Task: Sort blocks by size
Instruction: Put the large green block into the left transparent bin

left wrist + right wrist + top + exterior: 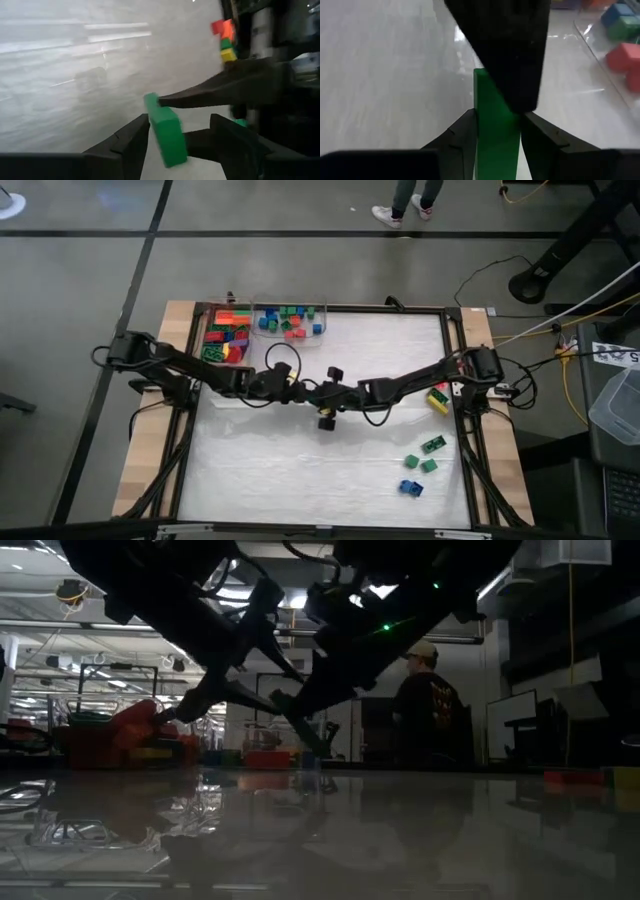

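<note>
Seen from above, two dark arms met over the middle of the white bench [300,470]. The right pincer [497,132] was clamped on a long green block [495,135], its fingers pressed against both sides. The left pincer [180,135] stood wide around the same green block, its fingers apart from it. Two clear trays sat at the bench's far edge: one [212,352] held long blocks, the other [322,320] short ones. A few loose blocks [420,462] lay near the right side.
</note>
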`<control>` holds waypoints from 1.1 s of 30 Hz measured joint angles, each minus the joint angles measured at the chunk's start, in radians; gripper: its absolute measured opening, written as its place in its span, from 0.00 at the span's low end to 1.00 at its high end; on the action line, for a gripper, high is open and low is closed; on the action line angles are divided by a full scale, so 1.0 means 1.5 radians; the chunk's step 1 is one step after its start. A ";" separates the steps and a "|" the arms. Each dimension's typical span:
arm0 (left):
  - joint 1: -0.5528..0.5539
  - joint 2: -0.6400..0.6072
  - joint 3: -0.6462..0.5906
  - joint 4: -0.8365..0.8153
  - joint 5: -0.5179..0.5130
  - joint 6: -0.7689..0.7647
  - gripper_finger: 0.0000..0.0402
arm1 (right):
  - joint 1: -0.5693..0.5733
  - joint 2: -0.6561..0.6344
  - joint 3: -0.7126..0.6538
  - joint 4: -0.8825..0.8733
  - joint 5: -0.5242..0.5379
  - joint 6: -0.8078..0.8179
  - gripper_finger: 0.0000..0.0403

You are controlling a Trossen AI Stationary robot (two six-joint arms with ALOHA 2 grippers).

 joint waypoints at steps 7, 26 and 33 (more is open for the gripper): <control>-0.001 0.008 0.000 -0.017 0.031 -0.002 0.49 | 0.017 0.007 0.037 -0.017 0.041 -0.047 0.32; -0.001 0.007 0.001 -0.016 0.014 0.058 0.10 | 0.020 0.007 0.039 -0.028 0.040 -0.058 0.32; -0.001 0.007 0.000 -0.016 0.013 0.075 0.10 | 0.020 0.007 0.039 -0.025 0.031 -0.051 0.40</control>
